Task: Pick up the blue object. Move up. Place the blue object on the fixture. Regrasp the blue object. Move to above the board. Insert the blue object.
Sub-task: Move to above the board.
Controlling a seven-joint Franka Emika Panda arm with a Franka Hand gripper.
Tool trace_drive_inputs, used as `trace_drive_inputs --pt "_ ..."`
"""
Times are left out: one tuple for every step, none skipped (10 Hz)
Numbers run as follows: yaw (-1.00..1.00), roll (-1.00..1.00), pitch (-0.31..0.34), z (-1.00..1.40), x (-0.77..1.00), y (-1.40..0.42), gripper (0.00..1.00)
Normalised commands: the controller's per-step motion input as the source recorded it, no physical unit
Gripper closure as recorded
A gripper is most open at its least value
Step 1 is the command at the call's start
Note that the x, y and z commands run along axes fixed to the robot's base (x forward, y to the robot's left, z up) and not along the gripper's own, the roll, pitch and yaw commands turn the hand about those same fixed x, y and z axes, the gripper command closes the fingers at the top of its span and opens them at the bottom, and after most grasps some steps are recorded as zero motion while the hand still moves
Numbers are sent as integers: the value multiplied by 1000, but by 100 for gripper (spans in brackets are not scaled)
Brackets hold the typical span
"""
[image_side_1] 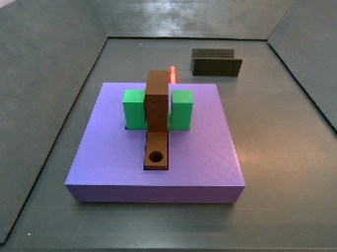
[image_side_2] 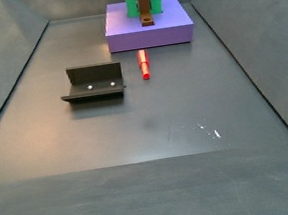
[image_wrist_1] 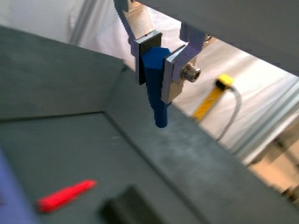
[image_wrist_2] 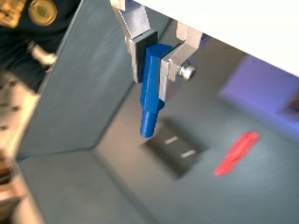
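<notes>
Our two-finger silver gripper (image_wrist_1: 163, 68) hangs high above the floor, clamped on the small thin blue peg (image_wrist_1: 156, 83), whose tip points down. Far below it we see the dark U-shaped fixture (image_wrist_2: 180, 150), presumably our next stop for regrasping, and beside that the thin red peg (image_wrist_2: 239, 151).

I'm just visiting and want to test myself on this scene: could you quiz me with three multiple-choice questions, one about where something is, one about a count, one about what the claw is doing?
1. Where is the red peg?
A. On the floor beside the fixture
B. On the board
C. In the gripper

2. How many green blocks are on the board?
A. One
B. Two
C. Four

3. What is the gripper doing?
A. Open, empty
B. Holding the blue object
C. Holding the fixture

Answers: 1 A, a side view shows it lying between fixture and board. 2 B, one on each side of the brown bar. 3 B, both wrist views show the fingers clamping its upper part, above the floor.
</notes>
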Motion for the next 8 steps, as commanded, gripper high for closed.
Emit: trace_drive_inputs --pt "-101 -1000 192 317 -1244 -1400 100" --pt "-87 -1000 196 217 -872 -958 100" --pt "-73 -1000 198 116 -515 -520 100" --pt "-61 -1000 198 64 -341 -335 100" --pt "-40 -1000 184 40 -149 -111 100" --pt "-27 -1000 165 17 -102 -41 100" --pt "-18 -1000 149 -1 -64 26 100" --pt "-10 -892 110 17 -56 20 100"
